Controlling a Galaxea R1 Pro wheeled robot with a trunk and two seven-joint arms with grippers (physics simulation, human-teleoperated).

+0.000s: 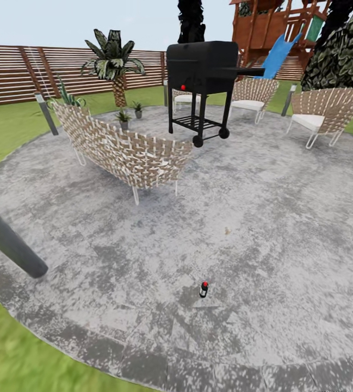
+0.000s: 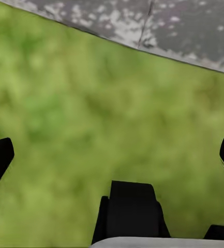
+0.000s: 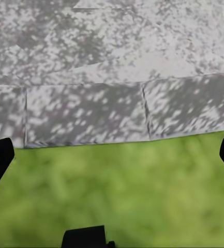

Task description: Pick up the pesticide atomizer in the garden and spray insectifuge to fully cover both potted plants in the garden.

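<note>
The pesticide atomizer (image 1: 203,289) is a small dark bottle with a red top, standing upright on the near part of the grey paved patio (image 1: 263,228). Two small potted plants (image 1: 123,117) (image 1: 138,109) sit at the patio's far edge, behind the woven loveseat. In the left wrist view my left gripper (image 2: 112,155) is open over grass, with the patio rim beyond it. In the right wrist view my right gripper (image 3: 112,155) is open too, above grass just short of the paving stones (image 3: 86,113). Nothing is between either pair of fingers.
A woven loveseat (image 1: 122,149) stands left of centre and a black wheeled grill (image 1: 202,71) behind it. Two woven chairs (image 1: 326,111) (image 1: 252,93) are at the back right. Grey bollard lamps (image 1: 10,245) (image 1: 45,113) stand at the left rim. A palm (image 1: 113,60) and a slatted fence (image 1: 13,73) lie beyond.
</note>
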